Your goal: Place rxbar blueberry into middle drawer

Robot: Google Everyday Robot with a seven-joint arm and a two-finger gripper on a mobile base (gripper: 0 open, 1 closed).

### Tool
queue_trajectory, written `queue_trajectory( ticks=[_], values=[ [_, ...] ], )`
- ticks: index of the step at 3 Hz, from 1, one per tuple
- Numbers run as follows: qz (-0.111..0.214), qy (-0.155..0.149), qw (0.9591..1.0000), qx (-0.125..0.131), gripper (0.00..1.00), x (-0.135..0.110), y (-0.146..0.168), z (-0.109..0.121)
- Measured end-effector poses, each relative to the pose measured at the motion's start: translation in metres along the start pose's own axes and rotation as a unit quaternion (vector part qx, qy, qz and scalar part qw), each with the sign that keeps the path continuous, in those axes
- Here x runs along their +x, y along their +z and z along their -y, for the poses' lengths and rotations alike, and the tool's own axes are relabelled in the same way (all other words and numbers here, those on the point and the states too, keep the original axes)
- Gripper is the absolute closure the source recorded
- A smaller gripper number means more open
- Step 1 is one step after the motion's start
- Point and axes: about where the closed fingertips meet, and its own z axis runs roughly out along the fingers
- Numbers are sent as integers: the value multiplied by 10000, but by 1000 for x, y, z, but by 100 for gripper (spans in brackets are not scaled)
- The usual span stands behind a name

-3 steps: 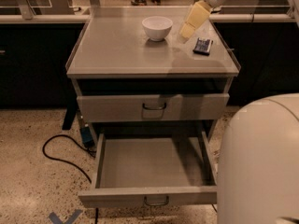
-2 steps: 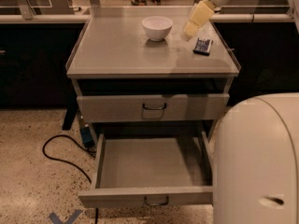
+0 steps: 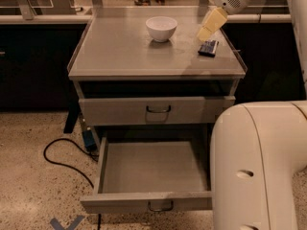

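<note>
The rxbar blueberry (image 3: 208,48), a small dark bar with a white patch, lies flat on the grey cabinet top near its right edge. My gripper (image 3: 206,34), cream-coloured, reaches down from the upper right. It hovers just above and behind the bar and holds nothing that I can see. The middle drawer (image 3: 153,169) is pulled out wide below. Its grey inside is bare and its dark loop handle is at the front. The upper drawer front (image 3: 158,110) is pushed in.
A white bowl (image 3: 161,28) stands at the back middle of the cabinet top (image 3: 120,56). My arm's large white body (image 3: 259,166) fills the lower right, beside the open drawer. A black cable (image 3: 62,157) lies on the speckled floor at the left.
My gripper has moved slightly to the right, closer above the bar. My arm's white body has spread further left in the view. The bar and drawer have not moved.
</note>
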Motion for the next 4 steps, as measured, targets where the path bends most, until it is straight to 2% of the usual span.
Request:
queue_trajectory(
  ticks=[1,2,3,4],
  values=[
    [159,234,9994,220,0,2,10,16],
    [691,685,9939,519,0,0,32,44],
    [691,686,9939,520,0,0,32,44],
    [622,914,9899,888,0,22,24,63]
  ],
)
